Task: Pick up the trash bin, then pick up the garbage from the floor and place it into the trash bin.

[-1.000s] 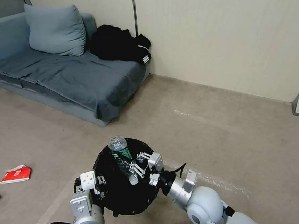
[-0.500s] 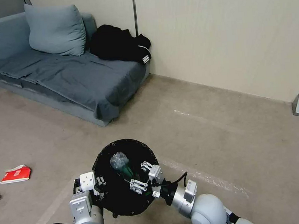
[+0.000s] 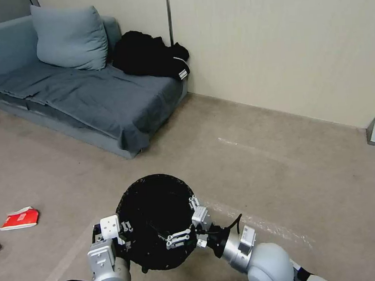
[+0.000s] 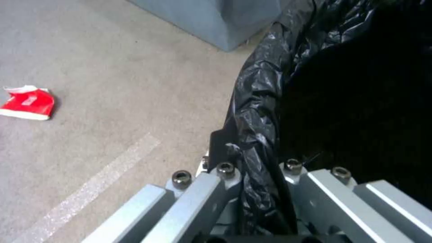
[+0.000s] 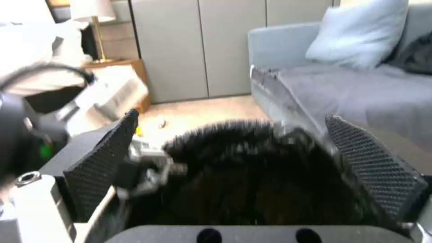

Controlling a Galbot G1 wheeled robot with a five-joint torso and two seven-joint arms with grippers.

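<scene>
While clamped by left pincer (image 4: pixel 252 175): round bin (image 3: pixel 156 222), crinkly black liner (image 4: pixel 261 101)

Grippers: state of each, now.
Left gripper: shut on the trash bin rim.
Right gripper: open, holding nothing, over the bin's mouth.

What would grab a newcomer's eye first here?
The round trash bin lined with crinkly black plastic, held up front: the left gripper is clamped on its left rim, and the right gripper is open over its right edge. Next, the flattened red-and-white carton on the floor, left.
</scene>
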